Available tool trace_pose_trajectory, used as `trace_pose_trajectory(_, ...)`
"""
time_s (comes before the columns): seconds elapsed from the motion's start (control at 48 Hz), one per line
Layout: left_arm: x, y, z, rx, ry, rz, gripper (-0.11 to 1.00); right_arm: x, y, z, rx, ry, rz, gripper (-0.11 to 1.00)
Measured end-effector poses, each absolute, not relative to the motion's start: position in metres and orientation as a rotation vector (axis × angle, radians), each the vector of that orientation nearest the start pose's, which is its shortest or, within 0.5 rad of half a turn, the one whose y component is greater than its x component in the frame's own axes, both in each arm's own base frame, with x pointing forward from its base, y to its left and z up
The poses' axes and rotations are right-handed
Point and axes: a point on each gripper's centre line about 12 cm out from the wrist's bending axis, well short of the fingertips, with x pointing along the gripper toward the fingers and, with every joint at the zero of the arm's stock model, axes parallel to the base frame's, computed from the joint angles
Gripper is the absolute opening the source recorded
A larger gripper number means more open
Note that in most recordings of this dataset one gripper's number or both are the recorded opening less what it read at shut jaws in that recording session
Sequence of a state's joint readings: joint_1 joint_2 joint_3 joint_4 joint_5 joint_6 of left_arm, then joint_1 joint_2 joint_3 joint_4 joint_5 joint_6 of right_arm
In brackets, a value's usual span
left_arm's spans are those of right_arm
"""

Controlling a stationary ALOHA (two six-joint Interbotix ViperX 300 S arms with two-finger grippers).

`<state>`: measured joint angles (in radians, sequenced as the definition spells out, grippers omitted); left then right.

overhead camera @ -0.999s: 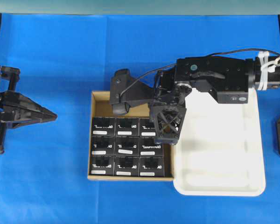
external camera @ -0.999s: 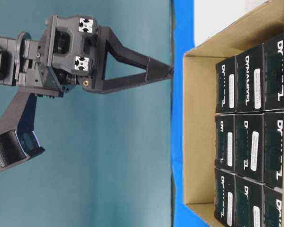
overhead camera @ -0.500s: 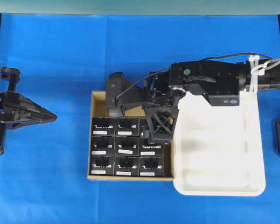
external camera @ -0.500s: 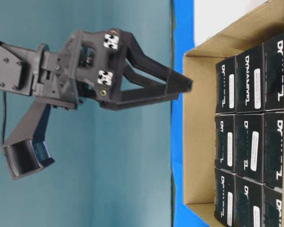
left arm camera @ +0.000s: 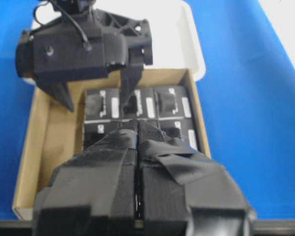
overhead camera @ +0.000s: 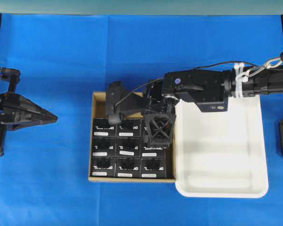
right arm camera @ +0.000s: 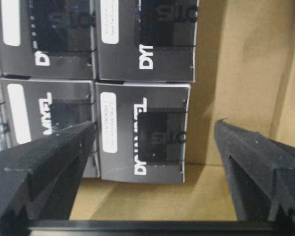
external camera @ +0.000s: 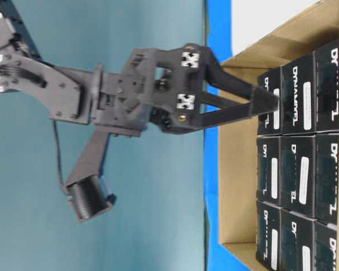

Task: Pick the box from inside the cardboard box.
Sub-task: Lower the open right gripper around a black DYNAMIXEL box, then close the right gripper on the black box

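Reaching in for the grasp. Right gripper [overhead camera: 156, 134] spread wide, straddling a box [right arm camera: 142, 132] in the carton [overhead camera: 98, 97] back row, nothing held. Left gripper [overhead camera: 37, 115] pressed closed, well left of carton. Next: sink lower, close, lift straight up.

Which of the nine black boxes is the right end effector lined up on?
The corner box, in the row beside the bare strip of the carton, on the side next to the white tray. It alone is framed between the fingers of the open right end effector.
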<state>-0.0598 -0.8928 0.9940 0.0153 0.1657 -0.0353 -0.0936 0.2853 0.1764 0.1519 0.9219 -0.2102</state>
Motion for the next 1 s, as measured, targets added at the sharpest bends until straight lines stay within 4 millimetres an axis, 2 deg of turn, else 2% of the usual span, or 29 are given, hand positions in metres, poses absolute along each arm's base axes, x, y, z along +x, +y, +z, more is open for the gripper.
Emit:
trace_pose_trajectory(0.416,0.216,-0.013,0.3,-0.012,0.267,-0.056,-0.07,0.429,-0.034,0.144,0.056,1.365,0.086,0.98)
trace_pose_trajectory(0.666,0.216,-0.013,0.3,-0.012,0.267,-0.056,-0.07,0.426,-0.048,0.14,0.065,1.369,0.057,0.98)
trace_pose_trajectory(0.999,0.216,-0.013,0.303,-0.012,0.261,-0.056,-0.07,0.428,-0.04,0.14,0.05,1.356,0.07,0.98)
